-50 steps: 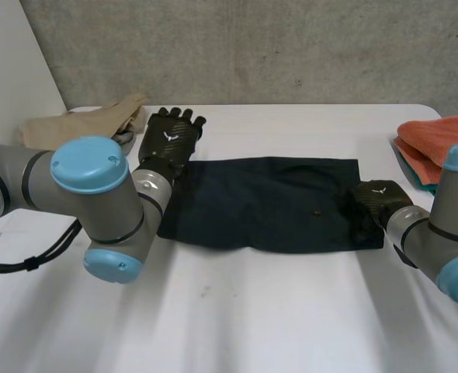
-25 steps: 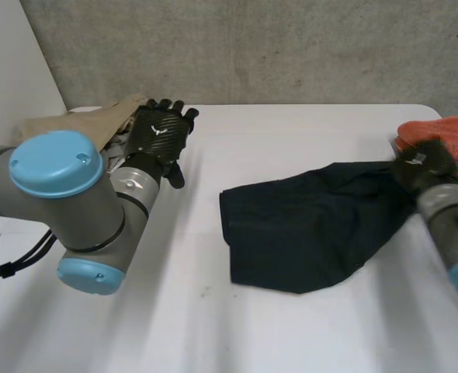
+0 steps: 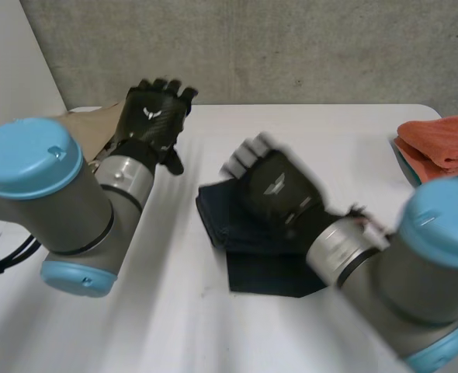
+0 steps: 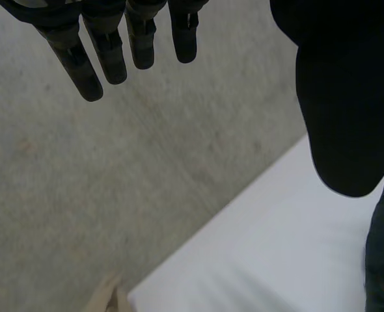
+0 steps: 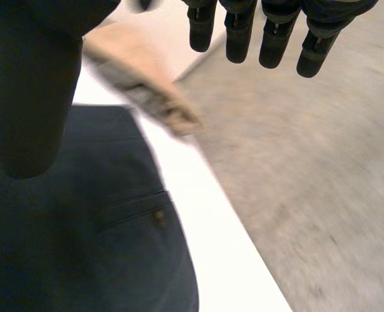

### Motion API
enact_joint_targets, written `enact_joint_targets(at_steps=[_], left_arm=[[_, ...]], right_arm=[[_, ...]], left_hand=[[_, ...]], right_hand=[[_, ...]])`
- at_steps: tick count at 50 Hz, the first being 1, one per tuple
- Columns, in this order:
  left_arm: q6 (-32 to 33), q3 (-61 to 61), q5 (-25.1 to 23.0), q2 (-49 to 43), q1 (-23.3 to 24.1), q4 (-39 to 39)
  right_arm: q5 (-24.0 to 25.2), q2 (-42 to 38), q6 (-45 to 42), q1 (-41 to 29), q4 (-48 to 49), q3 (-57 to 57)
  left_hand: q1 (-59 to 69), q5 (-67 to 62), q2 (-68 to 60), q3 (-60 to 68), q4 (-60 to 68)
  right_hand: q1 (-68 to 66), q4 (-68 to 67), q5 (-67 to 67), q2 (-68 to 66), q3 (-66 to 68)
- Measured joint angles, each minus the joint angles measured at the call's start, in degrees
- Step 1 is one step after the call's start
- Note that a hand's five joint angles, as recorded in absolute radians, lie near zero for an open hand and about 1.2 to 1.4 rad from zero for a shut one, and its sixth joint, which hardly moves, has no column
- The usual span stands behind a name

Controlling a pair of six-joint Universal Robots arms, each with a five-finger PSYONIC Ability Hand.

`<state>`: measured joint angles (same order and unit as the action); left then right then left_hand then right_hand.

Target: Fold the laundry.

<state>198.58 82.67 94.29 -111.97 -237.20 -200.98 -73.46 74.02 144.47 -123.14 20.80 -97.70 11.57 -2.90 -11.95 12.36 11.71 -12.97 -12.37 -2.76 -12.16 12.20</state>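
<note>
I count one beige cloth (image 3: 85, 124) at the far left, one dark garment (image 3: 217, 221) bunched in the middle of the worktop (image 3: 330, 132), one orange towel (image 3: 438, 144) at the far right, and two robot hands. My left robot hand (image 3: 153, 116) is raised beside the beige cloth, fingers straight, holding nothing. My right robot hand (image 3: 272, 186) hangs over the dark garment, fingers straight and apart, gripping nothing.

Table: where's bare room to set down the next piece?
Free: the rear middle of the table, between the left hand and the orange towel; also the front strip before the folded dark garment. Crowded: the centre, where the open right hand hangs over that garment, and the rear left corner with the beige cloth.
</note>
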Motion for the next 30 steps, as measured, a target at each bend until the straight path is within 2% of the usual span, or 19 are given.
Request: enact_joint_targets(at_steps=[6, 11, 14, 16, 21, 25, 30], left_arm=[[-4.95, -6.29, 0.31, -1.21, 3.36, 1.70], [-8.09, -11.48, 0.67, -5.40, 6.93, 5.66], [-8.71, -13.81, 1.53, -8.24, 8.99, 8.24], [-8.96, -15.84, 3.35, -11.37, 10.94, 11.02], [-8.99, -17.77, 8.50, -16.87, 13.06, 15.27], [-8.88, -17.60, 10.95, -20.39, 13.75, 17.58], [-8.68, -17.17, 11.58, -23.20, 13.90, 20.90]], right_arm=[[0.42, 5.03, 25.18, 9.15, -4.21, 2.86], [1.48, 1.74, 32.11, 13.53, -12.35, 8.70], [2.08, -2.65, 31.88, 14.41, -17.74, 13.23], [2.60, -7.92, 30.03, 14.68, -23.33, 18.29], [3.32, -16.69, 25.00, 14.53, -30.48, 25.66], [3.21, -22.85, 20.27, 14.31, -32.70, 29.14], [2.29, -27.15, 14.73, 14.21, -32.98, 30.43]], left_hand=[[0.00, 0.00, 0.00, 0.00, 0.00], [0.00, 0.00, 0.00, 0.00, 0.00], [0.00, 0.00, 0.00, 0.00, 0.00], [0.00, 0.00, 0.00, 0.00, 0.00], [0.00, 0.00, 0.00, 0.00, 0.00], [0.00, 0.00, 0.00, 0.00, 0.00], [0.00, 0.00, 0.00, 0.00, 0.00]], right_hand=[[0.00, 0.00, 0.00, 0.01, 0.00], [0.00, 0.00, 0.00, 0.00, 0.00], [0.00, 0.00, 0.00, 0.00, 0.00], [0.00, 0.00, 0.00, 0.01, 0.00], [0.00, 0.00, 0.00, 0.00, 0.00], [0.00, 0.00, 0.00, 0.00, 0.00], [0.34, 0.00, 0.00, 0.34, 0.00]])
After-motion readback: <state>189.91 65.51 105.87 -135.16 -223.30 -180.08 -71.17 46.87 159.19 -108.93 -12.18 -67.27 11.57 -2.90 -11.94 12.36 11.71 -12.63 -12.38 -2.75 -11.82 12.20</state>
